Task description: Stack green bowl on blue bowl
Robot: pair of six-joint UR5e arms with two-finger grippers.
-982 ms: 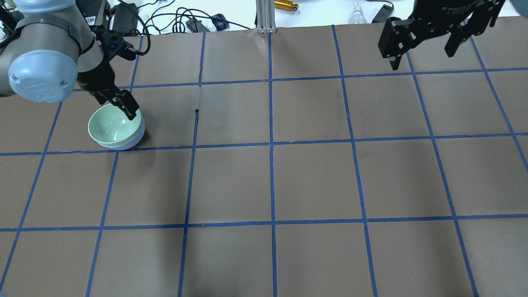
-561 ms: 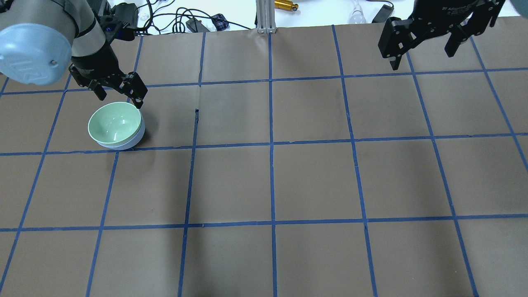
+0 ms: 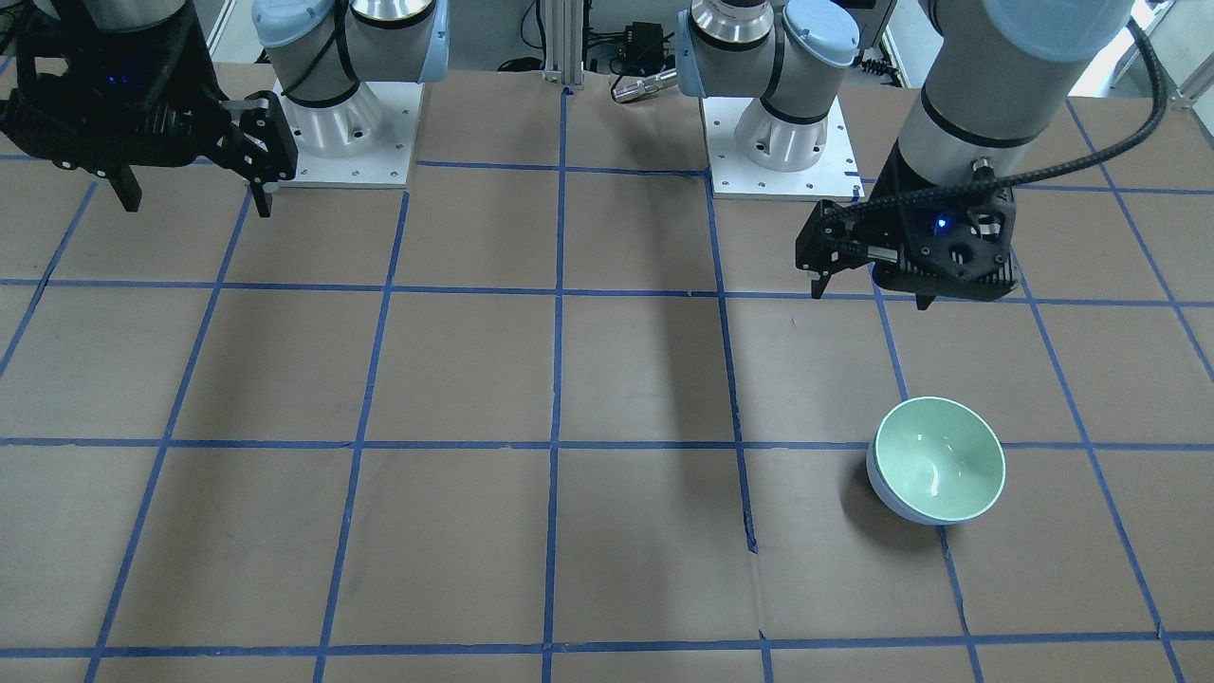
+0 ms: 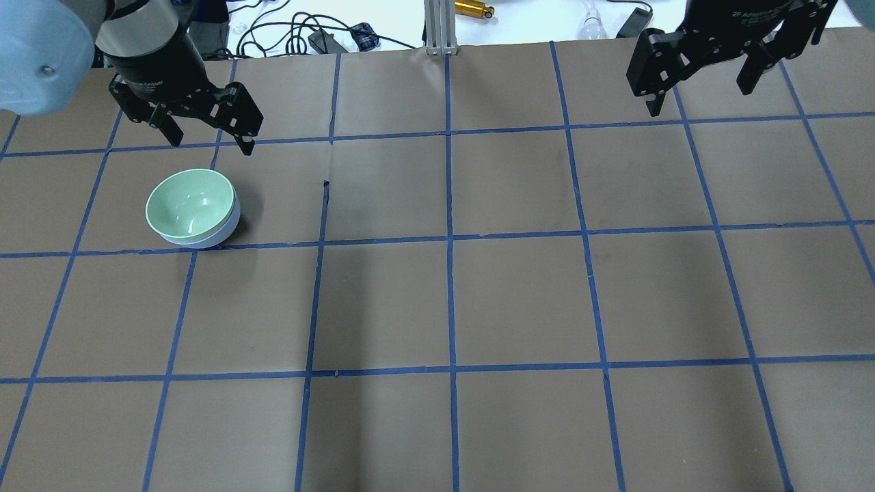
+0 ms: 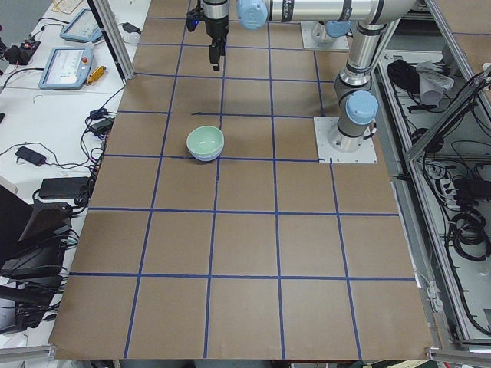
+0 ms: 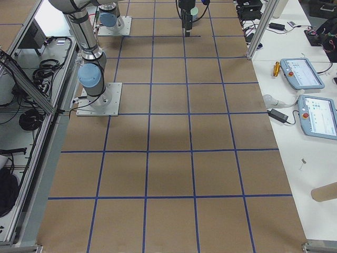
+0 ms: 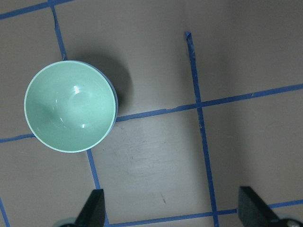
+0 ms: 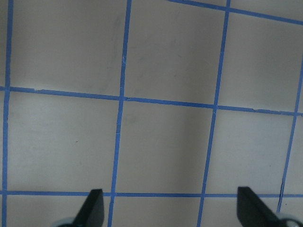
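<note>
The green bowl (image 4: pixel 188 205) sits nested inside the blue bowl (image 4: pixel 225 232) on the table's left side. Only the blue bowl's whitish outside shows under the green rim. Both show in the front view, green bowl (image 3: pixel 939 460) in blue bowl (image 3: pixel 882 486), and in the left wrist view, green bowl (image 7: pixel 70 106) with a blue edge (image 7: pixel 113 92). My left gripper (image 4: pixel 210 143) is open and empty, raised above the table behind the bowls, touching nothing; it also shows in the front view (image 3: pixel 870 296). My right gripper (image 4: pixel 697 96) is open and empty, high at the far right.
Brown paper with a blue tape grid covers the table. A small tear in the paper (image 4: pixel 326 190) lies right of the bowls. An aluminium post (image 4: pixel 437 27), cables and small devices lie beyond the far edge. The two arm bases (image 3: pixel 341 133) stand at the robot's side.
My left gripper rose and drew back from the bowls. The bowls stayed nested in place. The right arm has not moved.
</note>
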